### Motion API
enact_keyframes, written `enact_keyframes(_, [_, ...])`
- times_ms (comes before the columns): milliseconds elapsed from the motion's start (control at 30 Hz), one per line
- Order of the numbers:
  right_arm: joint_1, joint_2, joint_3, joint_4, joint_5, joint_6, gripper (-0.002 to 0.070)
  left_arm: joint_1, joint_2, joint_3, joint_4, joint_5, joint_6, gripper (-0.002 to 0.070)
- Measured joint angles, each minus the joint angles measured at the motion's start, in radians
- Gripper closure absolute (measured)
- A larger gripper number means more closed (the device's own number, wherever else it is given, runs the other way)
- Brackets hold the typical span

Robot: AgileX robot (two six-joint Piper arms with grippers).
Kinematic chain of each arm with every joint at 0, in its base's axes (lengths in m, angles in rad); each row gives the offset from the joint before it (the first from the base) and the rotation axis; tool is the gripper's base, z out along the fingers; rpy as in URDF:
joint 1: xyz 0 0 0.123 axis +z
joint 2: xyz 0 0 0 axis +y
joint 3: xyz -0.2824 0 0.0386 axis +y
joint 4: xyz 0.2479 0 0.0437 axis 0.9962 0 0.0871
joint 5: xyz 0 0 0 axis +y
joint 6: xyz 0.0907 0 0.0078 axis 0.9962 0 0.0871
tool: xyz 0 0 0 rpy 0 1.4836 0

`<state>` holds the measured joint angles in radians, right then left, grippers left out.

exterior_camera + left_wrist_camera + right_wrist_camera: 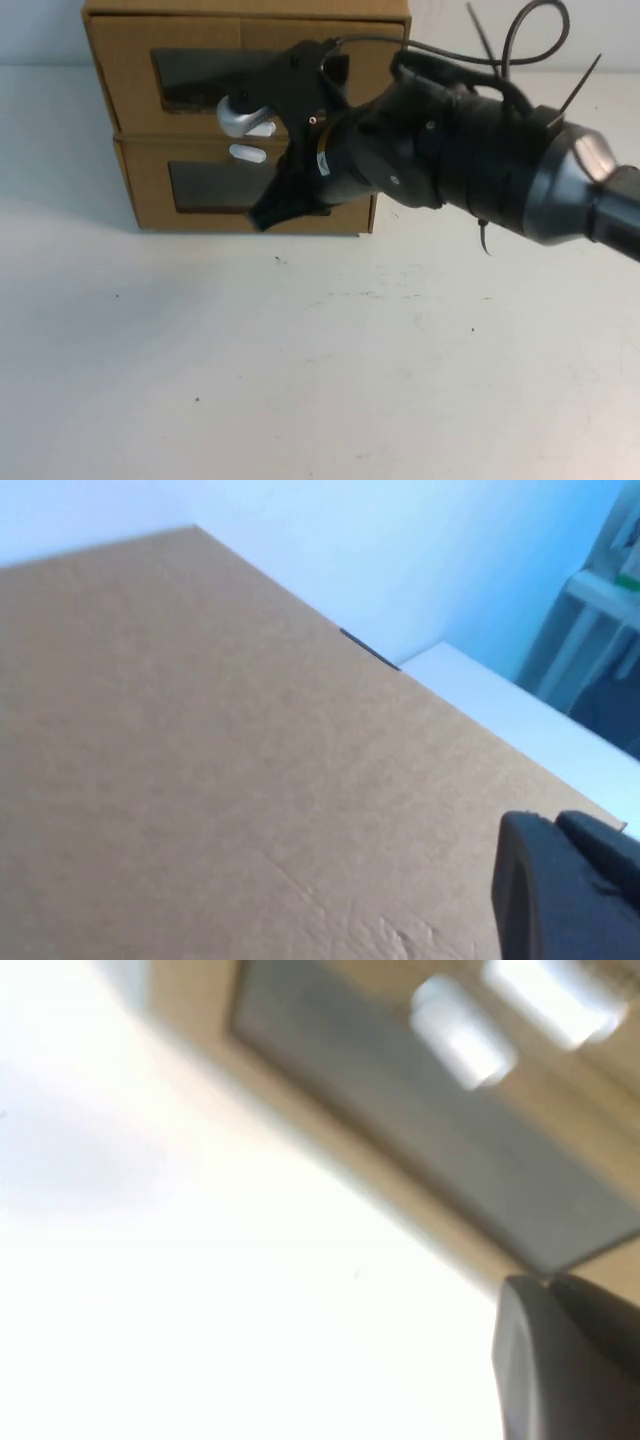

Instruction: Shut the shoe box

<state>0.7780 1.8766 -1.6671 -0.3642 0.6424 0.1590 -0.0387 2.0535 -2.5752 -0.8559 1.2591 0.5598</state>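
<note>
Right gripper (pixel 262 160) is nearest, jaws closed, in the air in front of the shoe box (pixel 130 60), which sits on top of the lower box (pixel 150 190); push square on, near its tab. Only the left wrist view shows the left gripper (pixel 565 890), over the shoe box top, fingers' state unclear.

Plain brown cardboard surface (pixel 230 780) across most of the view, black left tool (pixel 570 890) at 1 corner.
</note>
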Motion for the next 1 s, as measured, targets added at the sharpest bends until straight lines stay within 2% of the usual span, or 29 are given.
enact_keyframes(300, [0.068,-0.224,0.009,0.107,0.258,-0.039,0.0687,0.0,-0.256,0.094,0.141,0.008,0.0,0.068])
enact_keyframes(433, [0.068,-0.388,0.108,0.081,0.277,0.01,0.0687,0.0,-0.446,0.301,0.216,0.006,0.002,0.068])
enact_keyframes(567, [0.068,-0.592,0.292,-0.002,0.297,0.14,0.0687,0.0,-0.658,0.592,0.26,-0.059,0.016,0.068])
enact_keyframes(700, [0.068,-0.837,0.502,-0.083,0.294,0.292,0.0687,0.0,-0.904,0.961,0.261,-0.275,0.059,0.068])
enact_keyframes(1000, [0.068,-1.346,0.865,-0.185,0.241,0.528,0.0687,0.0,-1.483,1.653,0.153,-0.791,0.126,0.068])
